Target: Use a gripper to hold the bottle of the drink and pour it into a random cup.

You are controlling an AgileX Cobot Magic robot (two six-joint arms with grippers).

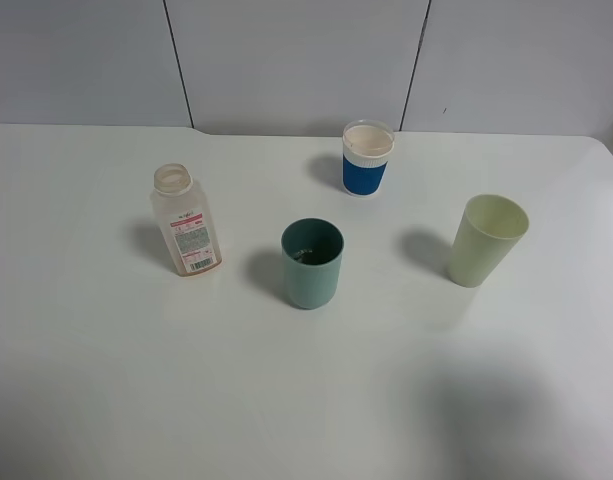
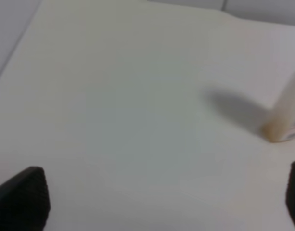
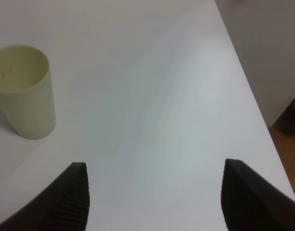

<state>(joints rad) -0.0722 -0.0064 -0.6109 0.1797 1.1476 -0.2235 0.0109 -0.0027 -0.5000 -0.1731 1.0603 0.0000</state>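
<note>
Both fingers [image 3: 72, 202] wide apart, empty.

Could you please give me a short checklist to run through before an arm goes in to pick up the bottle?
1. Bottle upright and free of neighbours: ok, it stands apart from all three cups.
2. Bottle cap off for pouring: ok, the neck looks open from above.
3. Left gripper open: ok, its fingers are spread wide with nothing between them.
4. Right gripper open and empty: ok; only the pale yellow-green cup is near it.
5. Teal cup upright: ok; whether it is empty: cannot tell, something small shows at the bottom.
6. Drink left in the bottle: cannot tell, only a brownish tint shows near its base.
</note>
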